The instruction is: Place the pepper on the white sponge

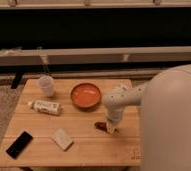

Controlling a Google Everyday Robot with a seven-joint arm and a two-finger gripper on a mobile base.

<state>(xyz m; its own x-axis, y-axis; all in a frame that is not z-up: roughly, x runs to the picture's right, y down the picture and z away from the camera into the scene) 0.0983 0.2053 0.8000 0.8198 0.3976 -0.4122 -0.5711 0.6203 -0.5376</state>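
The pepper [99, 125] is a small dark red-brown thing held just above the wooden table [84, 150], just below the orange bowl. My gripper [110, 129] hangs down from the white arm at the pepper's right end, holding it. The white sponge [62, 138] lies flat on the table, well to the left of the pepper and the gripper.
An orange bowl [85, 95] stands at the table's middle back. A white labelled bottle [45, 106] lies on its side at the left, a clear cup [46, 85] behind it. A black phone-like slab [19, 144] lies at the front left. My white body fills the right.
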